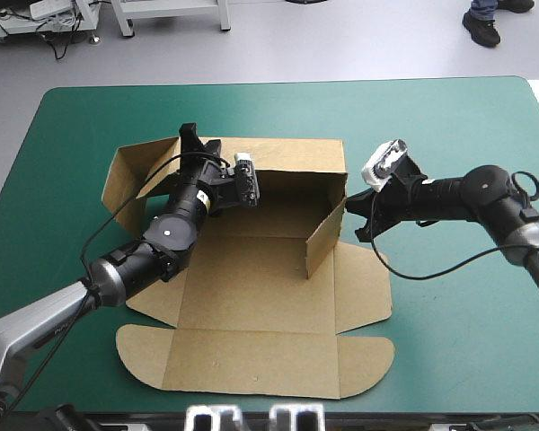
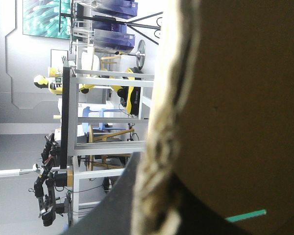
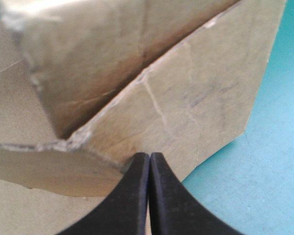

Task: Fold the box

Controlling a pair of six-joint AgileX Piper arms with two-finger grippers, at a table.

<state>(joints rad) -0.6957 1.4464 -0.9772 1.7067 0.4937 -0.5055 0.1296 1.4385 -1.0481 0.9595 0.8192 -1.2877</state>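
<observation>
1. Position of the box. The box (image 1: 251, 314) lies at the middle of the table (image 1: 449, 117), on the teal-green cover, as a cut sheet of brown board that is partly raised. Its back wall (image 1: 292, 154) stands upright along the far side. The right side wall (image 1: 325, 235) also stands, angled inward from the back wall's right end toward the floor of the box. The left flap (image 1: 130, 175) is raised and splays outward toward the table's left edge. The front panel (image 1: 251, 364), with its 2 rounded corners, lies flat near the table's near edge.

2. Left gripper. My left gripper (image 1: 194, 136) sits at the left end of the back wall, where the left flap joins it. In the left wrist view the board's raw edge rises close to the camera, with 1 black finger (image 2: 118, 205) against each face of it. The far face is in shadow. I read the fingers as clamped on the board, with the sheet between them.

3. Right gripper. My right gripper (image 1: 352, 214) is outside the right side wall. In the right wrist view, its 2 fingers are pressed together into 1 pointed arch (image 3: 149, 157) and grip nothing. The tip points toward the board, above the foot of that wall. Teal-green cover shows beside the gripper.
</observation>
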